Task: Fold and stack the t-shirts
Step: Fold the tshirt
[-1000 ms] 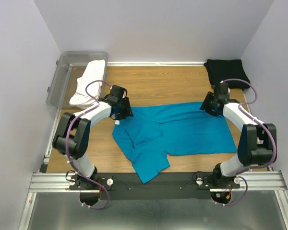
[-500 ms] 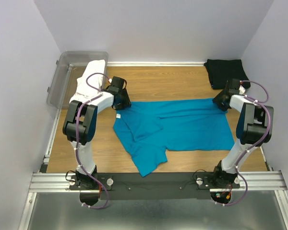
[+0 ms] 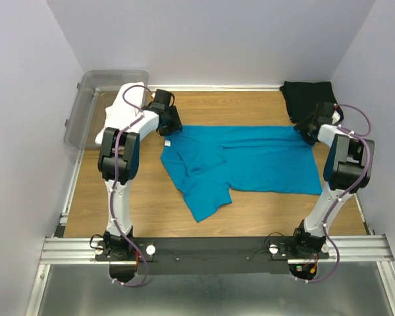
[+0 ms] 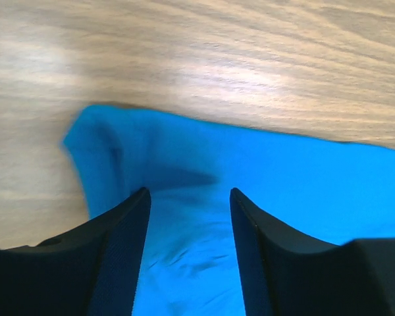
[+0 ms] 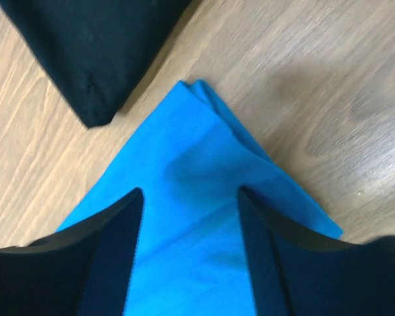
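The teal-blue t-shirt [image 3: 263, 161] lies spread across the middle of the wooden table, its far edge straight and its near left part still folded over. My left gripper [image 3: 170, 125] is at the shirt's far left corner, and in the left wrist view [image 4: 187, 191] its jaws stand apart over teal cloth [image 4: 283, 171]. My right gripper [image 3: 307, 131] is at the far right corner, and in the right wrist view [image 5: 189, 191] it is open over the corner [image 5: 197, 145]. The black t-shirt [image 3: 309, 97] lies folded at the far right, and its corner shows in the right wrist view [image 5: 99, 46]. The white t-shirt [image 3: 106, 136] hangs from the tub, mostly behind my left arm.
A clear grey plastic tub [image 3: 92, 92] stands at the far left corner. Walls close in the table on the left, back and right. The black shirt's corner lies a short way beyond my right gripper.
Both grippers have moved toward the far edge, the right one also outward, dragging the teal shirt's far edge with them. The shirt now lies farther back and flatter.
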